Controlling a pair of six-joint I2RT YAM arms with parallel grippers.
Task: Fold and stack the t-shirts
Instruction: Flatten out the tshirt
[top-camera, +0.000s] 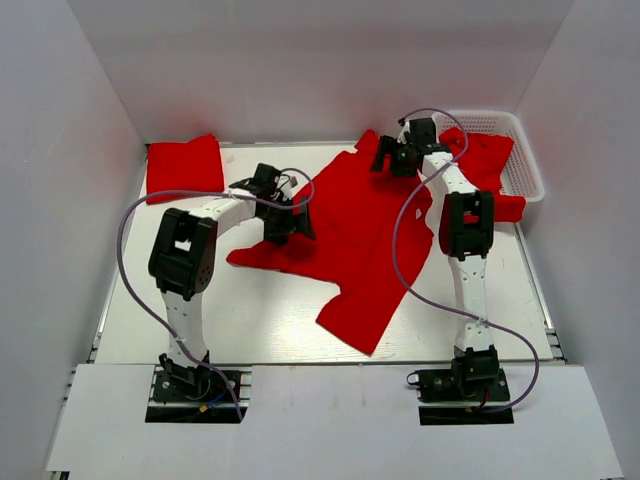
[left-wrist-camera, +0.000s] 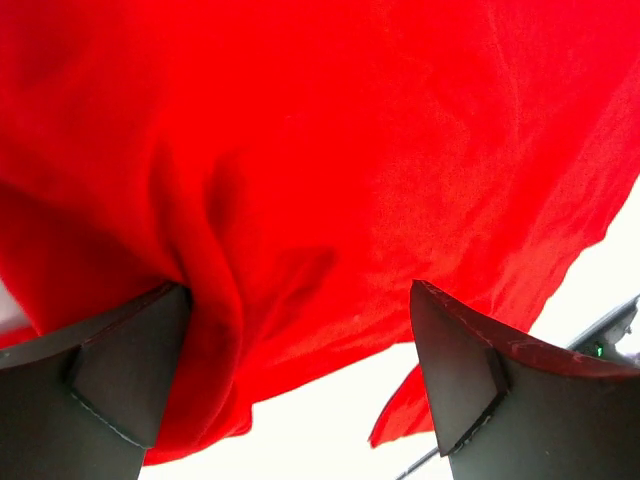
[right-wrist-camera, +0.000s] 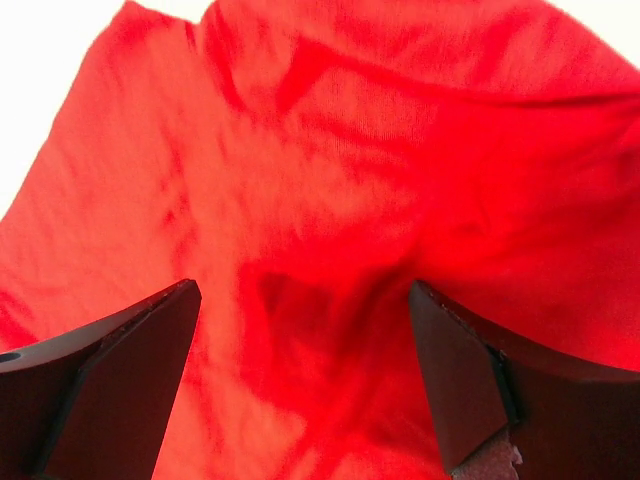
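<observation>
Both arms reach in over the spread bright red cloth t-shirt lying mid-table, the elbow-bent left gripper at its hem end and the outstretched right gripper at its far edge, each with jaws spread wide.

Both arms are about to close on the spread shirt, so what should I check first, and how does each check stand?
1. The left gripper open: ok, over the spread t-shirt.
2. The right gripper open: ok, over the same shirt.
3. Contact with cloth: cannot tell.
4. Shirt lying flat: not ok, creased.
5. The folded t-shirt out of the way: ok, far left corner.
</observation>
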